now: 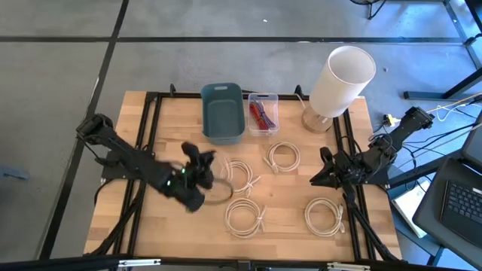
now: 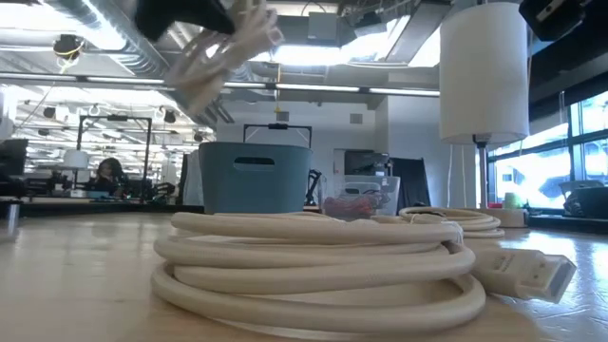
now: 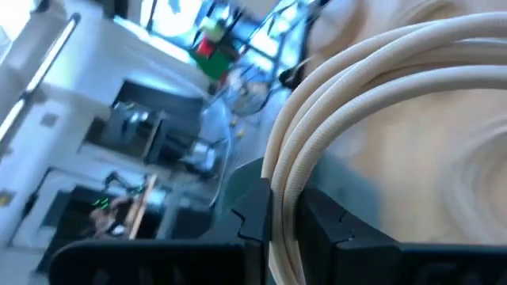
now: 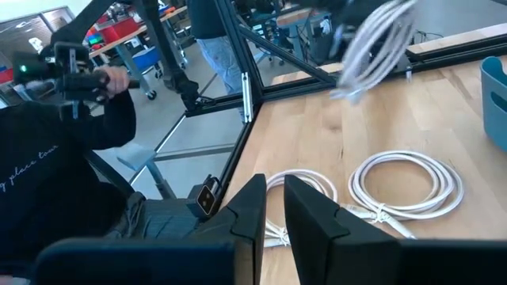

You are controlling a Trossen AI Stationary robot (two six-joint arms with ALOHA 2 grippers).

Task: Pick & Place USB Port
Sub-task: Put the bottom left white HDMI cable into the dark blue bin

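Note:
My left gripper (image 1: 200, 172) is over the table's left-middle, shut on a coil of cream USB cable (image 2: 220, 49) that it holds above the wood; the same coil (image 4: 371, 46) shows in the right wrist view. Several more cream cable coils lie flat on the table: one (image 1: 241, 173) beside the left gripper, one (image 1: 284, 156) farther back, two near the front (image 1: 245, 217) (image 1: 325, 214). A blue bin (image 1: 223, 113) stands at the far edge. My right gripper (image 1: 319, 175) waits shut near the table's right side, touching nothing. My left gripper pinches several strands of the coil (image 3: 287, 198) together between its two fingers (image 3: 252, 210). The strands run on past the fingertips in an arc. The coil is lifted clear of the table and hangs slanting below the gripper (image 2: 190, 19).
A clear box with red items (image 1: 263, 113) stands right of the blue bin, and a white lamp (image 1: 339, 79) at the far right corner. Black frame rails (image 1: 147, 143) run along both sides of the table. A person in dark clothes (image 4: 47, 182) stands beyond the table.

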